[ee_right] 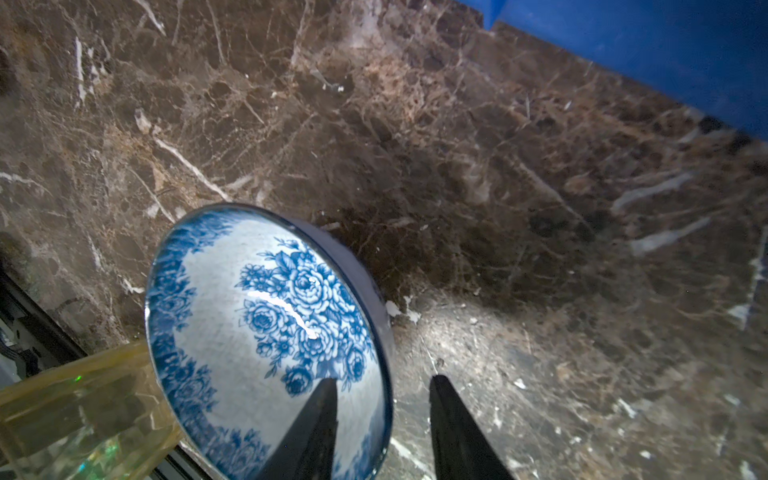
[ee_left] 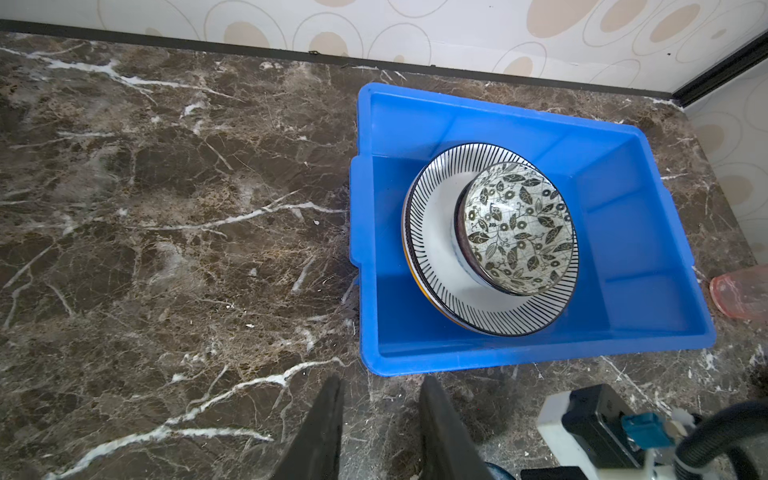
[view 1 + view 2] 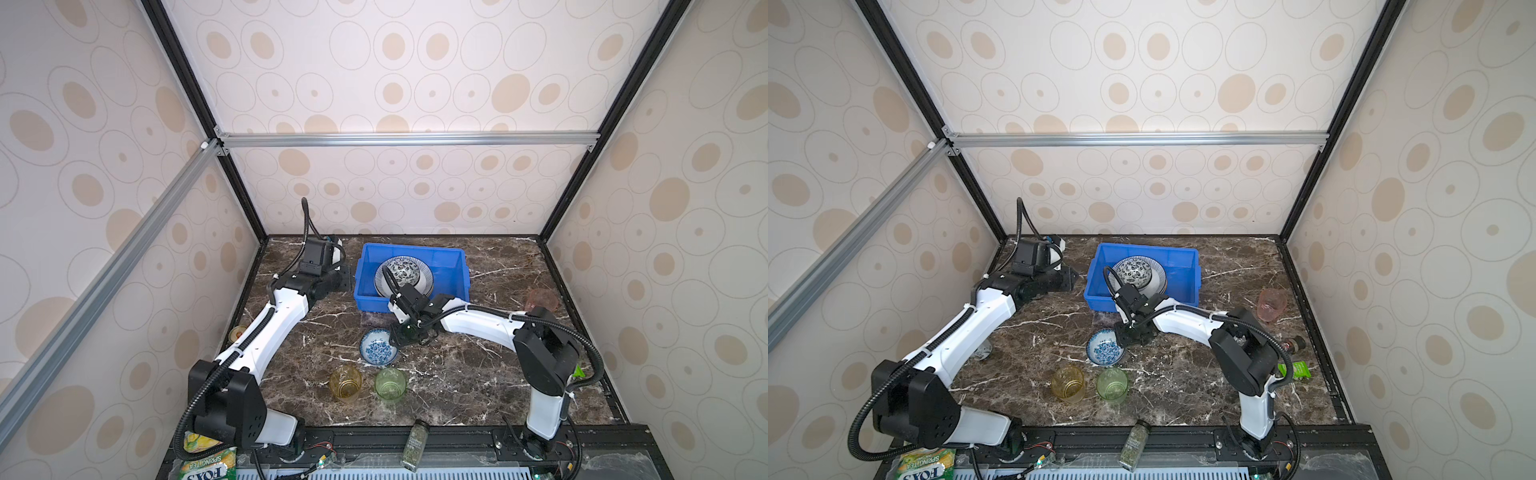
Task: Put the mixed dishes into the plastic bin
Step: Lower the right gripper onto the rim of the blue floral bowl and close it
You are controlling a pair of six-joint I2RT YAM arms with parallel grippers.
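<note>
The blue plastic bin [image 3: 411,249] [image 3: 1146,249] [image 2: 540,120] stands at the back of the marble table. It holds a striped-rim plate [image 2: 436,232] with a black-white floral bowl [image 3: 401,269] [image 2: 515,224] on it. A small blue floral bowl [image 3: 376,348] [image 3: 1104,351] [image 1: 257,316] sits in front of the bin. My right gripper [image 1: 383,379] [image 3: 395,338] is open astride its rim, one finger inside and one outside. My left gripper [image 2: 382,379] [image 3: 347,282] hangs open and empty beside the bin's left wall. Yellow [image 3: 345,382], green [image 3: 390,384] and pink [image 3: 1271,305] tumblers stand on the table.
A spice jar [image 3: 413,449] lies on the front rail. A small tin can [image 3: 238,332] sits under the left arm by the left wall. A snack bag [image 3: 205,461] lies at the front left, and a green packet [image 3: 1298,370] near the right arm.
</note>
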